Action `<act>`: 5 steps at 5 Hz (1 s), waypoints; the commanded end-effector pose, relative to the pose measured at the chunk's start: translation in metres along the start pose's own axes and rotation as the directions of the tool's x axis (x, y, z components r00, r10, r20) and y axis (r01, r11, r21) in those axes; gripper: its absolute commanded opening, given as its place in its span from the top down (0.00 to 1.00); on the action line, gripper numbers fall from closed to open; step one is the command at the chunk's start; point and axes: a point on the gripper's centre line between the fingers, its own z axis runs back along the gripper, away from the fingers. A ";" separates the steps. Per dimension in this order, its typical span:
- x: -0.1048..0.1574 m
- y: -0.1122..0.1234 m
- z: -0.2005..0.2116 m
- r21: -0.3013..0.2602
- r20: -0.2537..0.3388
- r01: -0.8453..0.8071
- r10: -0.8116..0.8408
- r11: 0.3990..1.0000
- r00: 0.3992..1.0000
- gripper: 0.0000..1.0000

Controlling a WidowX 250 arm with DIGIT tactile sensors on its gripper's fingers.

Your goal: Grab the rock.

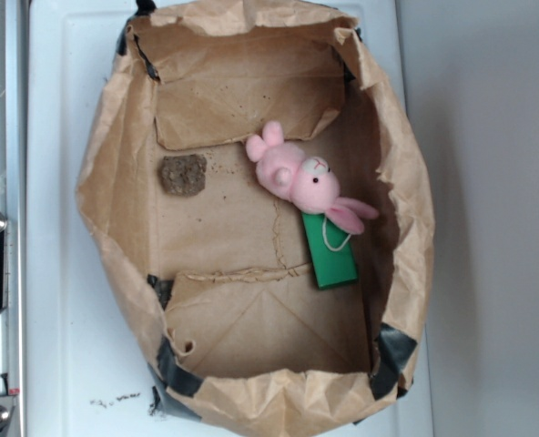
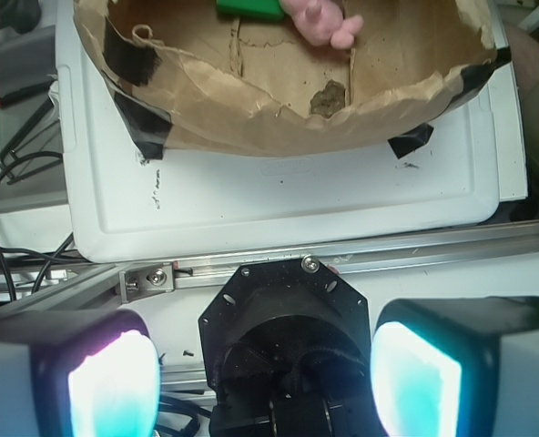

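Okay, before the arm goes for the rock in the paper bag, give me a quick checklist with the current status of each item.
1. Rock visible, uncovered: ok.
2. Rock apart from pink bunny and green block: ok.
3. Gripper open, fingers spread: ok.
4. Gripper above the rock: not ok, it is outside the paper bag.
5. Bag wall stands between gripper and rock: not ok.
6. Rock loose on the bag floor: ok.

Rock [image 2: 328,97] inside paper bag [image 2: 251,123]; jaws wide apart, well short of bag.
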 end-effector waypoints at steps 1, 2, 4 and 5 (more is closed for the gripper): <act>0.083 0.006 -0.003 -0.085 0.102 0.075 -0.066 0.993 0.993 0.00; 0.110 0.023 -0.026 -0.087 0.126 0.134 -0.123 0.987 0.984 0.00; 0.124 0.052 -0.085 0.034 0.132 0.149 -0.152 0.988 0.979 0.00; 0.127 0.062 -0.105 0.026 0.071 0.129 -0.131 0.991 0.989 0.00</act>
